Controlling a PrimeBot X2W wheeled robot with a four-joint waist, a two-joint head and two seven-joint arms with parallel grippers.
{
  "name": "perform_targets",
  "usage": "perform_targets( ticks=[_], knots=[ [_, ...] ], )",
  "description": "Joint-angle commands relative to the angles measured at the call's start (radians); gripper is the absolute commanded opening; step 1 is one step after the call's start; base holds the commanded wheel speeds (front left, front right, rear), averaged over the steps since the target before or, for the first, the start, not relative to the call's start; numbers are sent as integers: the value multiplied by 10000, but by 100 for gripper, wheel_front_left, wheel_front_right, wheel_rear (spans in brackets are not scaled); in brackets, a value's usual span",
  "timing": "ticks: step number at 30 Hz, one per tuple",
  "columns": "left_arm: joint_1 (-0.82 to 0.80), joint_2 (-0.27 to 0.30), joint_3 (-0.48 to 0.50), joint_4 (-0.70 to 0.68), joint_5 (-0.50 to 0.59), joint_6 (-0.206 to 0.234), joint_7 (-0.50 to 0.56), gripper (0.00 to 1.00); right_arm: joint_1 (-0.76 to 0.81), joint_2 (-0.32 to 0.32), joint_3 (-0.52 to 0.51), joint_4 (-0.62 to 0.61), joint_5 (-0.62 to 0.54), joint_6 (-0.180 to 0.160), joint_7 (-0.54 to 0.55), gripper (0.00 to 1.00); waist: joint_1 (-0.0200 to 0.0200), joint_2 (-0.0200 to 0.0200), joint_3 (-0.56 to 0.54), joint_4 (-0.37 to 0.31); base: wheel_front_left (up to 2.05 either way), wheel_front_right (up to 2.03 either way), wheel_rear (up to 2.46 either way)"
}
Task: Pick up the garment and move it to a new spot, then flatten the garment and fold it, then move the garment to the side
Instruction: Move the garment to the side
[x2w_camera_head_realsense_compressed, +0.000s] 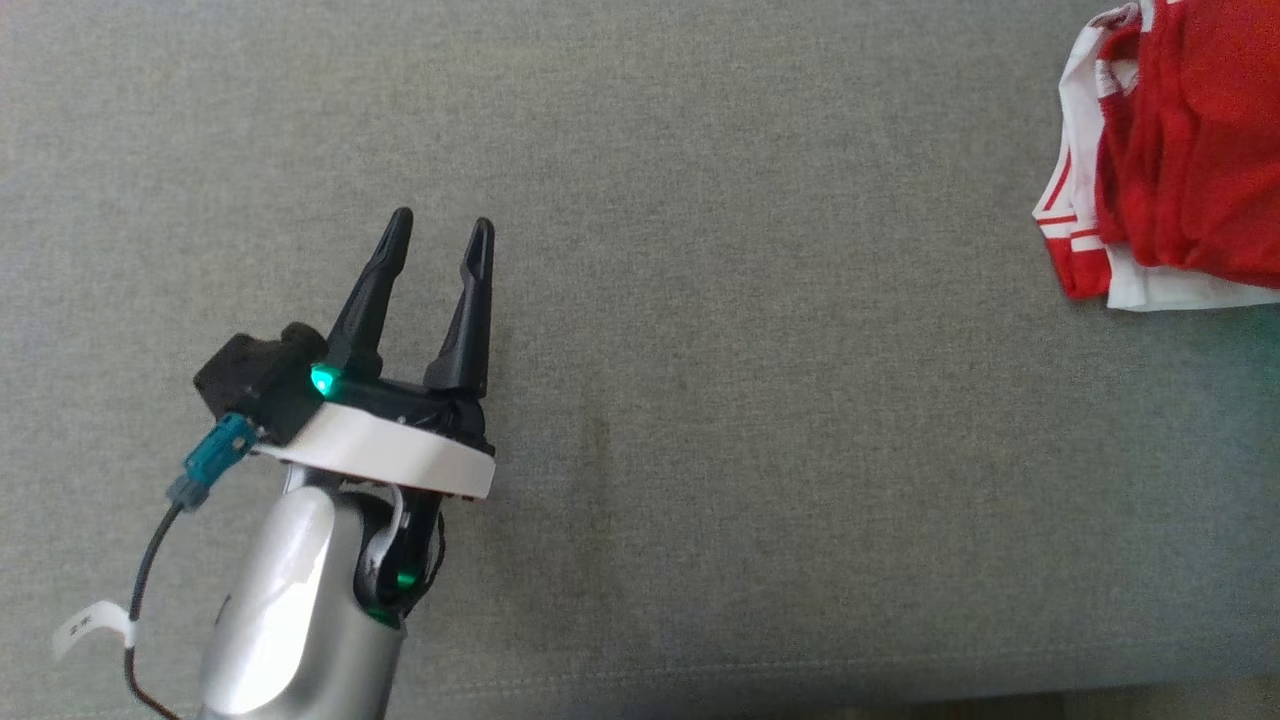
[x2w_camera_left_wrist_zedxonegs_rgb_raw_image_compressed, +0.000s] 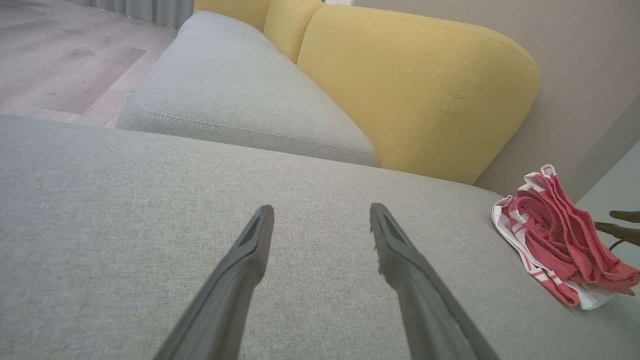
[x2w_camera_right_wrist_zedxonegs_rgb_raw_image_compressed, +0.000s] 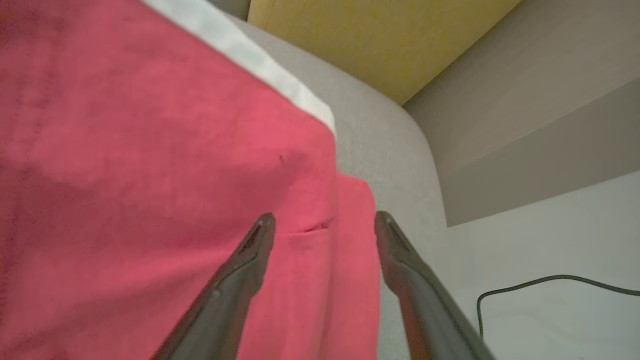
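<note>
Left gripper (x2w_camera_head_realsense_compressed: 441, 222) is hovering over bare grey woven sofa seat cushion (x2w_camera_head_realsense_compressed: 750, 400), its fingers standing apart and gripping nothing. The folded red mesh garment with white striped trim (x2w_camera_head_realsense_compressed: 1190, 150) is lying well off to this gripper's right, at the far end of the cushion, with open fabric between them. Right gripper (x2w_camera_right_wrist_zedxonegs_rgb_raw_image_compressed: 324, 217) is hanging directly over the garment (x2w_camera_right_wrist_zedxonegs_rgb_raw_image_compressed: 150, 150), its jaws spread and nothing visibly pinched; red cloth is lying under and between the fingers, and contact cannot be confirmed. In the left wrist view the right gripper's tips (x2w_camera_left_wrist_zedxonegs_rgb_raw_image_compressed: 617, 223) are showing just beyond the bundle (x2w_camera_left_wrist_zedxonegs_rgb_raw_image_compressed: 555, 235). The bundle appears to be running lengthwise along the cushion's end edge, roughly in line with the right fingers, though the head view is cropping it. Judgement: the right arm is much the nearer, so any last nudge sideways is falling to it. No bin or tray is involved; the cushion is bearing the garment, with the mustard-yellow padded backrest (x2w_camera_left_wrist_zedxonegs_rgb_raw_image_compressed: 415, 90) beyond.
</note>
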Motion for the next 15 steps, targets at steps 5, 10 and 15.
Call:
perform_targets(
  ticks=[5,10,15],
  knots=[
    [-95,79,323,-273,-71,-60,-122,100,-77,169,-382,-932,-510,33,-344,100,-1,0,-483,64,0,0,0],
    [56,79,421,-284,-199,-61,-122,100,-177,847,-364,-1165,-690,33,-1442,100,-1,0,-1230,221,0,0,0],
    [406,79,1012,-543,-339,-40,-122,100,0,2579,-99,-1633,-209,33,-3128,100,-1,0,-2094,335,0,0,0]
  ],
)
